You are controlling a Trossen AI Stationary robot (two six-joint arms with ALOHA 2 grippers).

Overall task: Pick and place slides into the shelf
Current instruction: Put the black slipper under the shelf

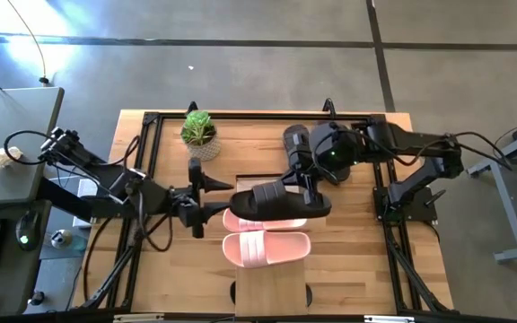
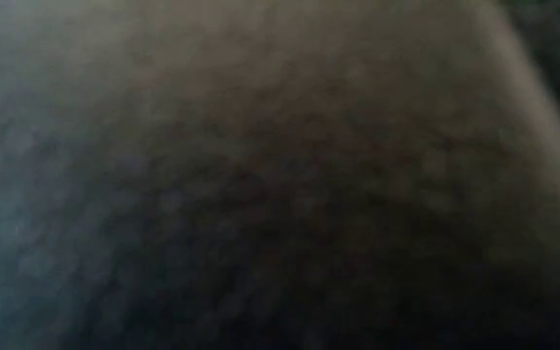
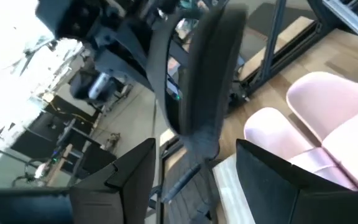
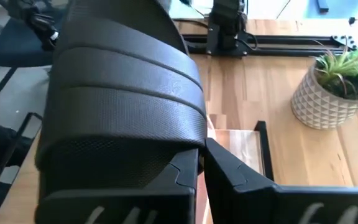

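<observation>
From the high view, the right gripper (image 1: 305,184) holds a black slide (image 1: 281,201) above the middle of the shelf (image 1: 272,285), partly over the pink slides (image 1: 266,248). The black slide's long axis runs across the plank, from the left arm's side to the right arm's side. The left gripper (image 1: 206,197), fingers spread, waits just beside its toe end, so both arms are near.

The low view is covered by something dark (nothing can be told).

In the left wrist view, the open fingers (image 3: 263,171) face the black slide (image 3: 207,81), hanging edge-on.

In the right wrist view, pressed fingers pinch the ribbed strap (image 4: 126,106); a potted plant (image 4: 334,84) stands near the worktop's far edge.
</observation>
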